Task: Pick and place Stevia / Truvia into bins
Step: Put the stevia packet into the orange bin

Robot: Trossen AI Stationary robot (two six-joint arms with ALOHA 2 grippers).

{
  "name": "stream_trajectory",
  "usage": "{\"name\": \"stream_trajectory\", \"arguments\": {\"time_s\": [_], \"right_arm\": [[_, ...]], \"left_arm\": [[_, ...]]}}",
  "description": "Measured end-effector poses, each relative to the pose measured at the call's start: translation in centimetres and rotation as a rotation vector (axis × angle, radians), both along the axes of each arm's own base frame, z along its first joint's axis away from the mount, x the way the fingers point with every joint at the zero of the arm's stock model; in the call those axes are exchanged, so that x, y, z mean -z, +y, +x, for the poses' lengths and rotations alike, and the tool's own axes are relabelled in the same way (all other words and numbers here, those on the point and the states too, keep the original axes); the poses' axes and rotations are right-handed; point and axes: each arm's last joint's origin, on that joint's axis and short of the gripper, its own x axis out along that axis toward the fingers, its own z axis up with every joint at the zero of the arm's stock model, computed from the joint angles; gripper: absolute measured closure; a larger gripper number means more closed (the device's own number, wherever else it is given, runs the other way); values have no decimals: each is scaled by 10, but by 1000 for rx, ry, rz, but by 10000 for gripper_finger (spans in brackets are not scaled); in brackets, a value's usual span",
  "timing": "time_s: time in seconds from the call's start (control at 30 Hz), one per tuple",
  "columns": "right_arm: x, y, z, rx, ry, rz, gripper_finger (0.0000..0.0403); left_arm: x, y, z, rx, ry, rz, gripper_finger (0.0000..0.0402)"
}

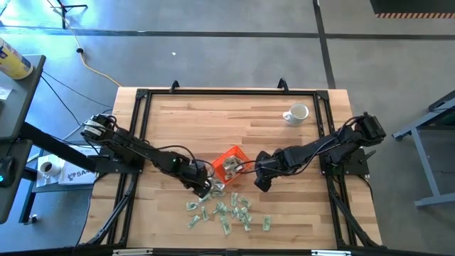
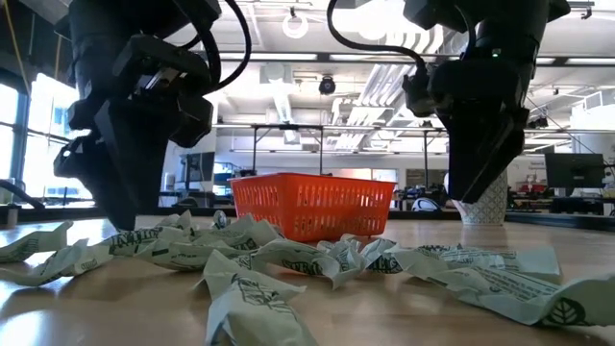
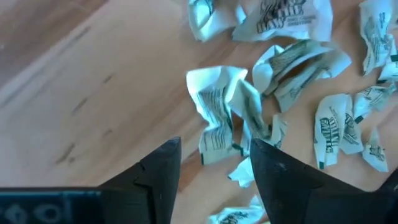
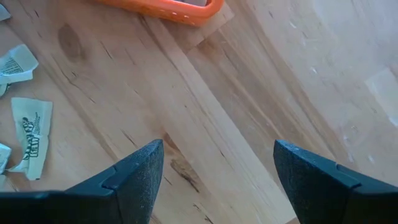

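The left pincer (image 3: 212, 171) hangs spread and empty just over a crumpled Stevia sachet (image 3: 217, 112) at the near corner of the orange tray (image 1: 232, 162); more sachets (image 1: 229, 211) lie scattered beyond its tips toward the counter's front edge. The right pincer (image 4: 214, 171) is spread too, holding nothing, over bare plank just beside the tray's other side. The wooden counter (image 1: 213, 121) is bare behind both arms, save a white mug (image 1: 296, 113) far back by the black frame (image 1: 142, 99). Beyond is grey floor (image 1: 213, 50) and a lit workshop hall.
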Motion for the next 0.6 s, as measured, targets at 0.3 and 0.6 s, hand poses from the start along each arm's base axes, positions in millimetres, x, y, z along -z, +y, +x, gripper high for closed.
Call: {"name": "stream_trajectory", "arguments": {"time_s": [0.3, 0.6], "right_arm": [[0, 0, 0, 1, 3, -5, 110], [0, -1, -1, 5, 6, -22, 110]], "left_arm": [[16, -3, 2, 40, 53, 41, 206], [18, 3, -9, 55, 151, 141, 259]]}}
